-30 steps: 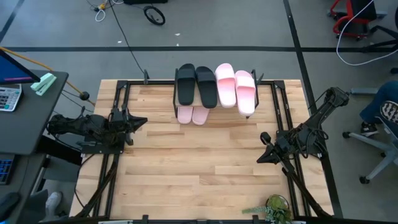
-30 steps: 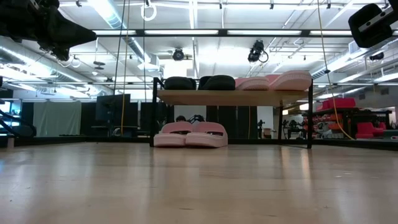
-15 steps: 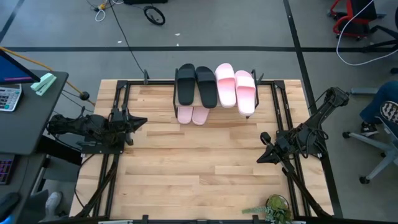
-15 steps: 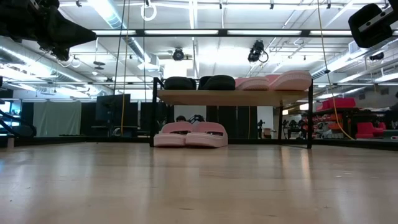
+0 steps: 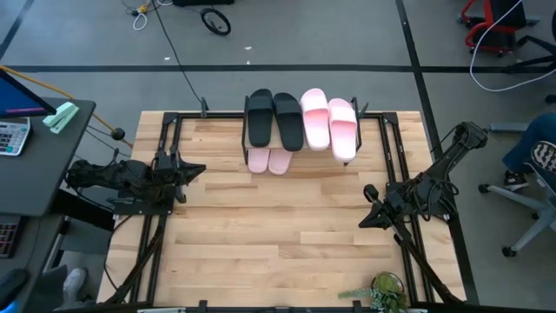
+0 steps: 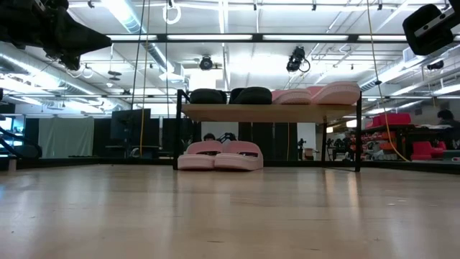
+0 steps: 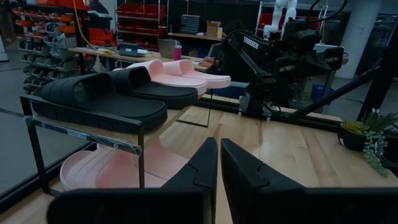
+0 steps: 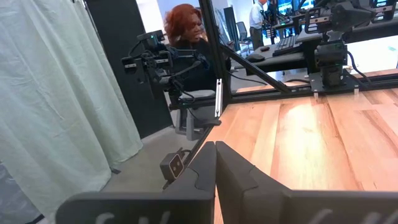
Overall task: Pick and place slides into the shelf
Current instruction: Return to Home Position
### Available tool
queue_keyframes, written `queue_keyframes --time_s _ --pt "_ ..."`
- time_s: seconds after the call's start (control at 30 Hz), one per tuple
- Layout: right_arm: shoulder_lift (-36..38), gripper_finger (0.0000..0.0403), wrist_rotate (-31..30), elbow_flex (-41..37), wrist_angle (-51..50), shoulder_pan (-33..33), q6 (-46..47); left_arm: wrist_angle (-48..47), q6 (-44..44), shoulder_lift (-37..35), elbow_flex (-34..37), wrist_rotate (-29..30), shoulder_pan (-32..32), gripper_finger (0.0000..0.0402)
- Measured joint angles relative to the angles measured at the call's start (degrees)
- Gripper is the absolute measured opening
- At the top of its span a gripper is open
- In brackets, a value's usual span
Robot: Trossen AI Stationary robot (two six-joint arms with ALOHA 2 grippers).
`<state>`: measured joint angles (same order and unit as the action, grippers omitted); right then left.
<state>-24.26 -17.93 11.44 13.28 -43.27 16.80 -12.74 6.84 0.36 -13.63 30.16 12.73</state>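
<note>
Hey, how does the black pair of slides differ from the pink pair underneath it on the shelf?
The black pair is dark and lies on the shelf's top board; the pink pair is pale and sits below it. Both lie side by side at the same end.

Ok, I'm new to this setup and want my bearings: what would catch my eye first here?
The small black-framed, wooden-topped rack at the table's far edge: two black foam slides and two pale pink foam slides lie on top, another pink pair beneath. Each arm sits at its own side, left pincer and right pincer shut, empty.
</note>
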Motion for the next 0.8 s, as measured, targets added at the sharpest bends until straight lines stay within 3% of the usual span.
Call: queue_keyframes --time_s 0.4,0.8 --pt "0.0 0.0009 0.0 0.0 0.0 0.0 0.0 0.0 0.0 0.0 0.0 0.0 0.0 0.0037" --pt "0.0 0.0009 0.0 0.0 0.0 0.0 0.0 0.0 0.0 0.0 0.0 0.0 0.0 0.0024"
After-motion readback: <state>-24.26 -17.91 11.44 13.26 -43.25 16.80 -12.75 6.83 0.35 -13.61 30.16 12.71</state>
